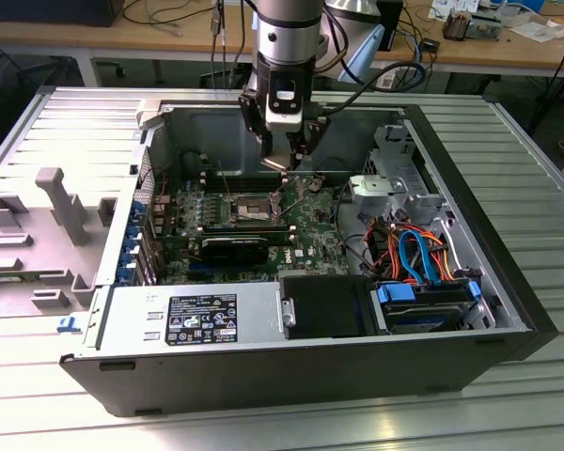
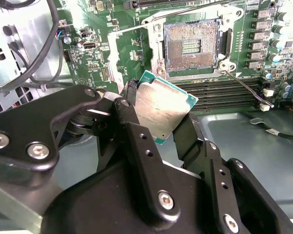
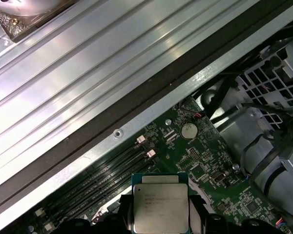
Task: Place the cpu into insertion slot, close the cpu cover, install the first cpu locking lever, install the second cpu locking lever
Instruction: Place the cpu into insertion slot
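My gripper (image 2: 158, 114) is shut on the cpu (image 2: 162, 108), a flat square chip with a silvery top and green edge, gripped by two opposite edges between the black fingers (image 2: 129, 114). The cpu (image 3: 161, 208) also appears in the first wrist view, and in the exterior view it hangs as a small plate (image 1: 275, 162) under my gripper (image 1: 280, 155) above the open computer case. The insertion slot (image 2: 191, 46), with a tan-gold centre and metal rim, lies uncovered on the green board, a short way beyond the chip; its place in the exterior view (image 1: 251, 209) is below and to the left of my gripper. A thin locking lever (image 2: 246, 87) sticks out beside the slot.
Long black memory slots (image 2: 224, 95) run beside the socket. The case (image 1: 508, 282) has tall walls; a drive cage (image 1: 395, 174) and coloured cables (image 1: 418, 249) fill the exterior view's right, a power supply (image 1: 193, 318) the front. A grey fixture (image 1: 56, 202) stands outside on the ribbed table.
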{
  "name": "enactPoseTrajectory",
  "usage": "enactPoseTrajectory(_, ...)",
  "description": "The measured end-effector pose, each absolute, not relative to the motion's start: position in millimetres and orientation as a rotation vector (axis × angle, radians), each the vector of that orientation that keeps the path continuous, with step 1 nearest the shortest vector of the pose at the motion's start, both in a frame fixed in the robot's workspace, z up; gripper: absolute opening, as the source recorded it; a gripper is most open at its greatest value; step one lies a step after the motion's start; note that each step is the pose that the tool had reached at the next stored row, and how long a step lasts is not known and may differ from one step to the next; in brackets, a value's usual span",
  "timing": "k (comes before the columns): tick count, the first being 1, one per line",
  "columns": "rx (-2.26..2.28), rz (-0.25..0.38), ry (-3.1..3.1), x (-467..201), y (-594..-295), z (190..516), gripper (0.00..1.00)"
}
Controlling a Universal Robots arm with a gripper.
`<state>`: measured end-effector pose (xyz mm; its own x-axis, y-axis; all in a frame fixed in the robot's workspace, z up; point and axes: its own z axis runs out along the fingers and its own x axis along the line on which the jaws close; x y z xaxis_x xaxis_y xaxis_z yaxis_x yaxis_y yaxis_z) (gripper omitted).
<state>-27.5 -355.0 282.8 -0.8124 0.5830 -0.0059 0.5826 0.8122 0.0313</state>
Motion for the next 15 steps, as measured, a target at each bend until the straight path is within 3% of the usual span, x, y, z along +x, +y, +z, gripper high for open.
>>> enactPoseTrajectory(15,0.982,0.042,2.967,-27.5,-355.0,282.8,0.54)
